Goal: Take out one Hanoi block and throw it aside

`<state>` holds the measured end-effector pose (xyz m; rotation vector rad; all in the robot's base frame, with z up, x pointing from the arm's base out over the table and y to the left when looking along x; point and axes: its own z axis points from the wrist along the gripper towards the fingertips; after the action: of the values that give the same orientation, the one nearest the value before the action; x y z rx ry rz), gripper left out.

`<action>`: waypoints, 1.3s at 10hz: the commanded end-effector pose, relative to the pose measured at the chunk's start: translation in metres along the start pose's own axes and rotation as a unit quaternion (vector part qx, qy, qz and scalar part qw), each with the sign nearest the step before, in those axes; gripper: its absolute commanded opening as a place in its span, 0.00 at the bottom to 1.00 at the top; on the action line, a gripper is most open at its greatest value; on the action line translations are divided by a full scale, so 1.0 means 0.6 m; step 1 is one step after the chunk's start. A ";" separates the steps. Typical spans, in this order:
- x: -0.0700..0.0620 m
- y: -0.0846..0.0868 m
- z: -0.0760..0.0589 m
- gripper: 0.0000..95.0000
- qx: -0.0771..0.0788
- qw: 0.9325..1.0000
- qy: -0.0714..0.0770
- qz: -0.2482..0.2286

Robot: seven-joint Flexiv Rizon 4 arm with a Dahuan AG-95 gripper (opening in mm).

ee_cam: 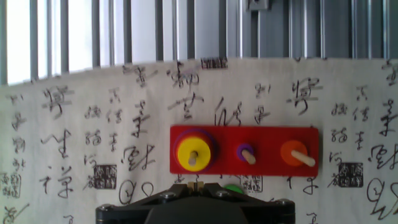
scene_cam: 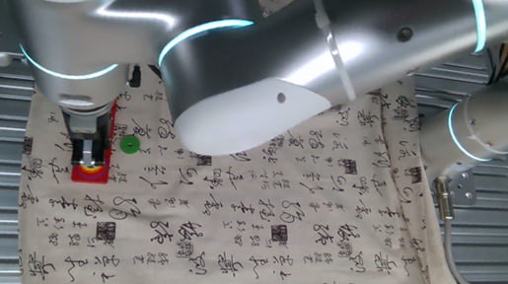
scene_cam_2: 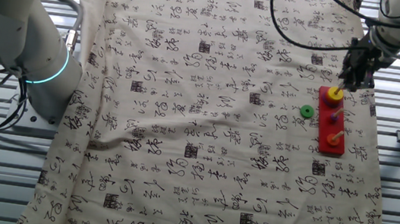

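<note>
The Hanoi block, a yellow ring (ee_cam: 182, 156), sits on top of the stack on the left peg of the red base (ee_cam: 267, 138). A purple ring (ee_cam: 240, 150) is on the middle peg and an orange ring (ee_cam: 288, 153) on the right peg. My gripper (ee_cam: 197, 185) hangs above the near edge of the base by the yellow ring's peg, jaws together with nothing between them. The other fixed view shows the gripper (scene_cam_2: 356, 76) just above the yellow ring (scene_cam_2: 334, 92). One fixed view shows the gripper (scene_cam: 88, 153) over the base (scene_cam: 98, 177).
A green ring (scene_cam_2: 306, 111) lies loose on the printed cloth (scene_cam_2: 206, 128) beside the base; it also shows in both fixed views (scene_cam: 130, 145). Slatted metal table surrounds the cloth. A second arm's base (scene_cam_2: 39, 54) stands at the cloth's far side.
</note>
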<state>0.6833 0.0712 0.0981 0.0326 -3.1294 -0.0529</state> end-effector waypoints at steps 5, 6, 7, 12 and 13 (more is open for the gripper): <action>-0.006 -0.004 0.009 0.40 -0.002 1.000 0.002 -0.003; -0.008 -0.004 0.012 0.40 -0.002 1.000 0.001 -0.002; -0.009 -0.004 0.014 0.40 -0.002 1.000 0.000 -0.002; -0.016 -0.001 0.029 0.40 0.000 1.000 -0.008 0.010; -0.016 -0.001 0.030 0.40 -0.001 1.000 -0.010 0.011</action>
<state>0.6929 0.0713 0.0786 -0.0011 -3.1522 -0.0583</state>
